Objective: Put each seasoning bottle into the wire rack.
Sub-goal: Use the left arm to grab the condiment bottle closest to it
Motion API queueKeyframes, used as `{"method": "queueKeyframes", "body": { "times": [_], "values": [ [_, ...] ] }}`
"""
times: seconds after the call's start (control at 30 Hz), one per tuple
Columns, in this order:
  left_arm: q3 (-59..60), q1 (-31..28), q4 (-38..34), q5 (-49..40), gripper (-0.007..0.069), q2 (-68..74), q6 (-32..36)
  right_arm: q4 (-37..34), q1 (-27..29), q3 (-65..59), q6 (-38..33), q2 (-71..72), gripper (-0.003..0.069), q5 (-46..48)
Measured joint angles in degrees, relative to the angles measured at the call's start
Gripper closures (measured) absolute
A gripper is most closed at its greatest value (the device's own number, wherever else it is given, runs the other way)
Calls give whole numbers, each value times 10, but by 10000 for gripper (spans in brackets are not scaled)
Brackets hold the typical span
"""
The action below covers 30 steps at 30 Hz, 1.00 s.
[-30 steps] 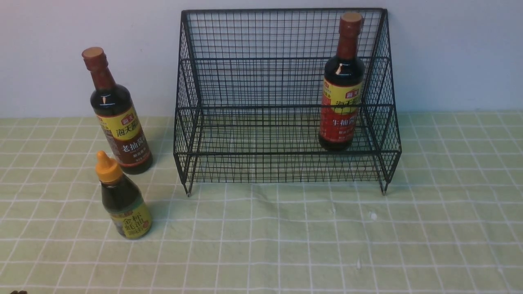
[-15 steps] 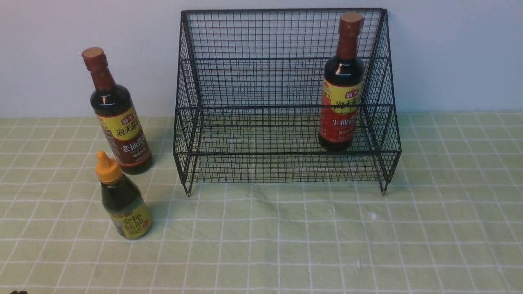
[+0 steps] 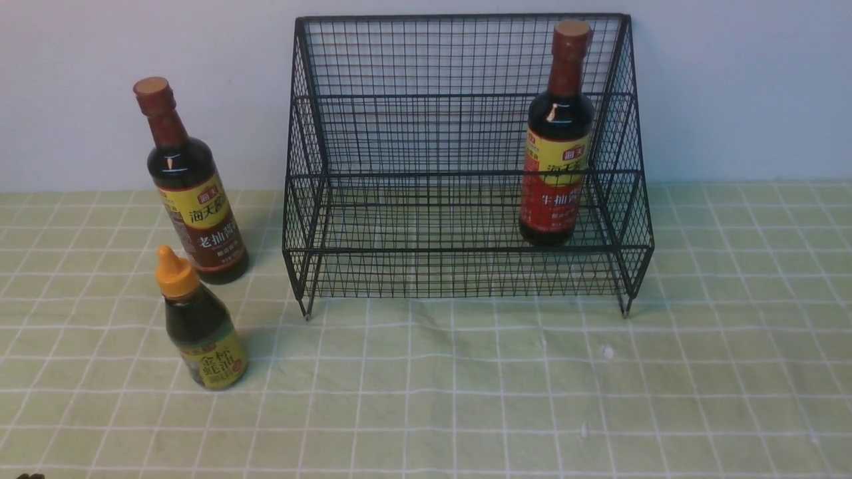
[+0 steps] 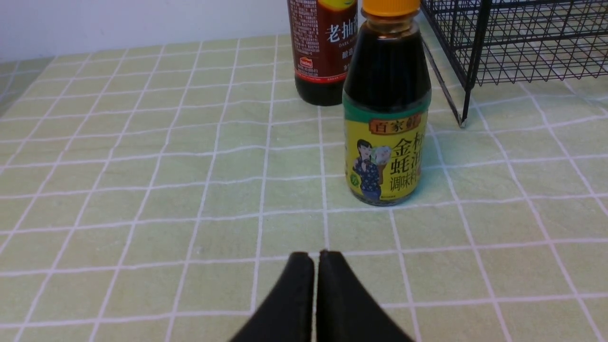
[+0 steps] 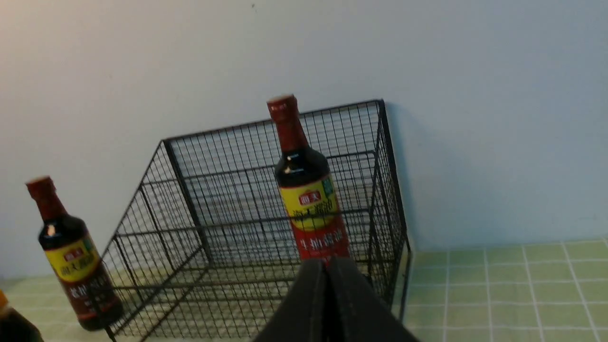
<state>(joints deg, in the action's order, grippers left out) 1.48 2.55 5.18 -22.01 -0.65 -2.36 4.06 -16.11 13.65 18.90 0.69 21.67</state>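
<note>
Currently: left hand clenched, empty, over the desk. Short orange-capped bottle stands upright just ahead of its tips, not touching. Brown-label bottle is upright behind it, outside the wire rack. Red-label bottle is upright on the rack's front tier, right end. Right hand clenched, empty, facing that bottle, apart from it.

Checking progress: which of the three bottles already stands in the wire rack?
The tall red-labelled bottle, upright at the wire rack's right end; the brown-labelled tall bottle and the short orange-capped bottle stand outside, on the tablecloth.
</note>
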Motion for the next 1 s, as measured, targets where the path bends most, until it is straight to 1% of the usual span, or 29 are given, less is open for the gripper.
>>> {"method": "queueKeyframes", "body": {
  "times": [0.1, 0.17, 0.23, 0.27, 0.3, 0.4, 0.47, 0.57, 1.0],
  "values": [
    [0, 0, 0, 0, 631, 0, 0, 23, 0, -23, -14, 0, 672, -7],
    [0, 0, 0, 0, 631, 0, 0, 40, 12, -43, -24, 0, 672, -12],
    [0, 0, 0, 0, 631, 0, 0, 48, 47, -65, -29, 0, 672, -15],
    [0, 0, 0, 0, 631, 0, 0, 48, 82, -86, -30, 0, 672, -17],
    [0, 0, 0, 0, 631, 0, 0, 48, 87, -89, -30, 0, 672, -17],
    [0, 0, 0, 0, 631, 0, 0, 42, 162, -139, -30, 0, 672, -19],
    [0, 0, 0, 0, 631, 0, 0, 35, 191, -150, -30, 0, 673, -15],
    [0, 0, 0, 0, 631, 0, 0, 31, 204, -150, -32, 0, 672, -10],
    [0, 0, 0, 0, 631, 0, 0, 31, 206, -150, -33, 0, 672, -8]
  ]
}}
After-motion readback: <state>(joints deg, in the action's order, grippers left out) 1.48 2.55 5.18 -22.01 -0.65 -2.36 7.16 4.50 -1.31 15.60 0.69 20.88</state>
